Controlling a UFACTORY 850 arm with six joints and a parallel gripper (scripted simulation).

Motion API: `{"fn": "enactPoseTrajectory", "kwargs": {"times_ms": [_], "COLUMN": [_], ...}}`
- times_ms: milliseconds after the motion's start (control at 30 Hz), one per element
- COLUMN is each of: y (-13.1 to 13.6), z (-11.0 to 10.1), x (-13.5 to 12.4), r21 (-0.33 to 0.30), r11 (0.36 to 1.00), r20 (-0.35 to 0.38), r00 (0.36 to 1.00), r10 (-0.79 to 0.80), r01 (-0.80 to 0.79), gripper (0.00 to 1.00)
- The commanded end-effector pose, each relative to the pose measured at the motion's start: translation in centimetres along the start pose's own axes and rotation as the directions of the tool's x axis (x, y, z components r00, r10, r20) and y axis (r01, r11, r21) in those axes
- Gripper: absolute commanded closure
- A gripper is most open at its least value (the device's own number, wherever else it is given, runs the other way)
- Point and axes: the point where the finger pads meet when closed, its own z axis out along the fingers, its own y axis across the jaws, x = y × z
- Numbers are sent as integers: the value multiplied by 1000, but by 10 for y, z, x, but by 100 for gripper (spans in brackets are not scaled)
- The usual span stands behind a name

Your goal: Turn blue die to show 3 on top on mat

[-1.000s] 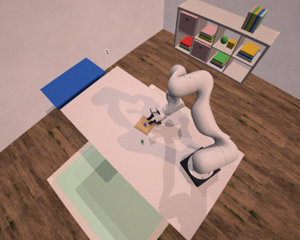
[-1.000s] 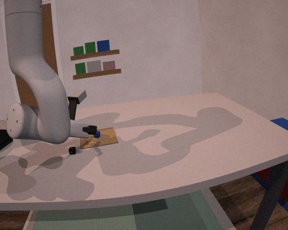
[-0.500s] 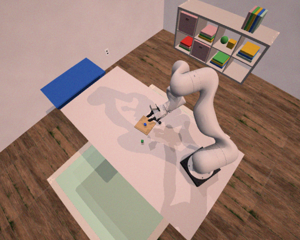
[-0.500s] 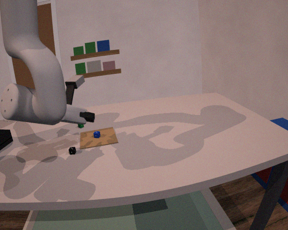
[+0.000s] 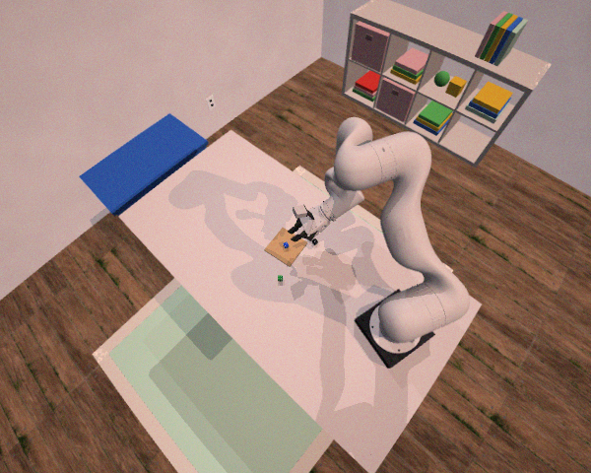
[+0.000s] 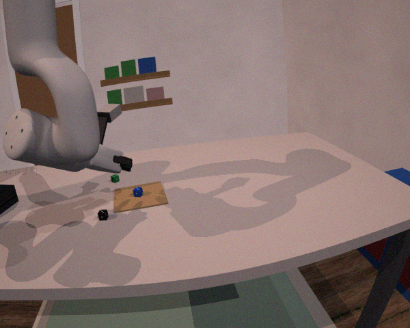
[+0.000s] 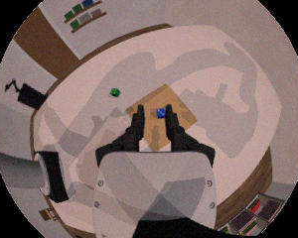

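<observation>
The blue die (image 5: 286, 245) (image 6: 137, 191) (image 7: 161, 113) rests on the tan mat (image 5: 290, 259) (image 6: 156, 190) (image 7: 166, 91), well inside its edges. Pale marks show on it, but I cannot read its top face for certain. The mat lies flat on the table. My gripper (image 5: 292, 235) (image 6: 123, 163) (image 7: 154, 111) is partly open and empty, tilted, above the mat on the arm's side. In the wrist view the die appears close to the right fingertip, beyond and below the fingers; the exterior view shows the fingers raised above it.
A green die (image 5: 280, 278) (image 6: 115, 178) (image 7: 115, 92) lies on the table off one side of the mat. A black die (image 5: 314, 241) (image 6: 103, 214) lies off another side, near the gripper in the top view; I cannot see it in the wrist view.
</observation>
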Motion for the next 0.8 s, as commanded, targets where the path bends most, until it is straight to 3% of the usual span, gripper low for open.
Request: {"fn": "enactPoseTrajectory", "kwargs": {"times_ms": [0,33,100,167,267,367,567,667,733,767], "y": [-19,-25,-25,-38,-44,-53,-61,-61,-60,-59], "z": [9,12,12,16,17,18,17,17,15,14], "x": [3,3,3,2,1,0,-3,-3,-3,-3], "r21": [105,136,136,194,218,250,259,257,232,231], "r11": [993,988,988,974,965,950,936,936,939,939], "r20": [83,117,117,202,253,352,516,535,631,636], "r00": [995,991,991,976,964,932,853,842,774,770], "r10": [46,59,59,79,86,89,74,71,53,52], "r01": [-55,-75,-75,-119,-143,-185,-238,-242,-254,-254], "gripper": [64,64,64,64,64,64,64,64,64,64]}}
